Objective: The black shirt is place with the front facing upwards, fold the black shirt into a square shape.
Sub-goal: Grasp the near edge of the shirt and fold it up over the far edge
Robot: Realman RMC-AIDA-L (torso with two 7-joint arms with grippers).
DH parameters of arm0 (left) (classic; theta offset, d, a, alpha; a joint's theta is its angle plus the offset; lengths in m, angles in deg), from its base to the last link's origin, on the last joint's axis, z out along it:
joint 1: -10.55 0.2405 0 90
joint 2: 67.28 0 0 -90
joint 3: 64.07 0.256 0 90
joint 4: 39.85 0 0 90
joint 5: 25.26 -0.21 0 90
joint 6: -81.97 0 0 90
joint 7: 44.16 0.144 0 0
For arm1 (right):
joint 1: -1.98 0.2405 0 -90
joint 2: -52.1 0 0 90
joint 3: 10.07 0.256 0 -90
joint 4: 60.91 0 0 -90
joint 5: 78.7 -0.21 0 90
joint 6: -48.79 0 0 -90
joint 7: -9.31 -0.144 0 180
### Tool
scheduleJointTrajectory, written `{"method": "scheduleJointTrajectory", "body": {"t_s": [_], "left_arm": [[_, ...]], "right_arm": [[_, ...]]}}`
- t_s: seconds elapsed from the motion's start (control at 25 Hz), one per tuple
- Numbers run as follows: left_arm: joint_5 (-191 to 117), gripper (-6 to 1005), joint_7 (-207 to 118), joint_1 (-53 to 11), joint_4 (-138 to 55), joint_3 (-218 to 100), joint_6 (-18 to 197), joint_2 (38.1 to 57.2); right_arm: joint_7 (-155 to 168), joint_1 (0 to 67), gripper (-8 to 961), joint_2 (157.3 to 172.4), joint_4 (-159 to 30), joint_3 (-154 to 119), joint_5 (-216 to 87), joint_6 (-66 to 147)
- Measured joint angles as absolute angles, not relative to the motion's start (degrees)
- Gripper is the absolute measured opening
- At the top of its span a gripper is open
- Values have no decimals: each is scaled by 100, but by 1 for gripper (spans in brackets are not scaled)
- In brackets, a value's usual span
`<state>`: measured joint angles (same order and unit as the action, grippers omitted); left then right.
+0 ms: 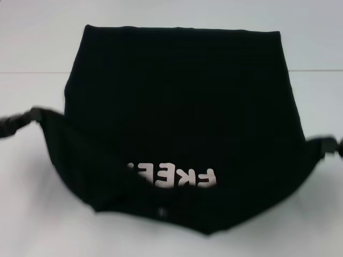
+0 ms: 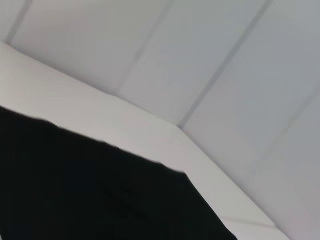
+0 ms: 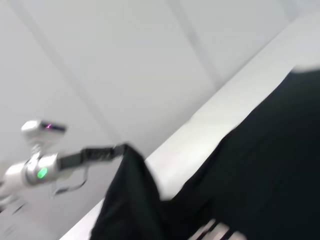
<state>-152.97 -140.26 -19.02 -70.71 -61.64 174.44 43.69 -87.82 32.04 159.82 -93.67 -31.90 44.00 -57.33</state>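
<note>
The black shirt (image 1: 177,107) lies on the white table (image 1: 32,225), its far hem flat and its near part lifted and stretched between both grippers. The white "FREE!" print (image 1: 174,178) shows upside down near the raised front fold. My left gripper (image 1: 31,114) is shut on the shirt's left corner, and my right gripper (image 1: 325,144) is shut on the right corner. The right wrist view shows the left arm (image 3: 40,170) farther off, pinching a raised peak of the shirt (image 3: 250,165). In the left wrist view only the black shirt (image 2: 90,195), the table edge (image 2: 125,115) and the pale panelled wall appear.
Bare white table surface (image 1: 311,225) surrounds the shirt on all sides. A pale panelled wall (image 2: 200,60) stands behind the table's far edge (image 1: 32,71).
</note>
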Motion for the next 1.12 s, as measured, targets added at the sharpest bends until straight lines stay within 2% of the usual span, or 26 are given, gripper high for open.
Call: {"method": "scheduleJointTrajectory", "body": {"t_s": [0.24, 0.36, 0.56, 0.84, 1.12], "left_arm": [[-15179, 17, -13961, -2630, -6857, -6096, 15982, 4554], [-15162, 17, -13850, -2938, -6847, -6095, 15349, 4700], [-14944, 17, -13412, -3295, -6810, -6093, 14509, 4932], [-14473, 18, -12568, -3498, -6668, -6089, 13635, 5193], [-13854, 19, -11445, -3573, -6288, -6081, 13012, 5291]], "right_arm": [[-8821, 3422, 45, 15976, -9372, -3144, 3965, -4506], [-8696, 3526, 46, 16049, -9353, -3169, 3775, -3848], [-8375, 3729, 47, 16250, -9351, -3199, 3623, -2922], [-7804, 4030, 48, 16628, -9351, -3229, 3549, -1752], [-7259, 4240, 49, 16981, -9261, -3300, 3527, -526]]}}
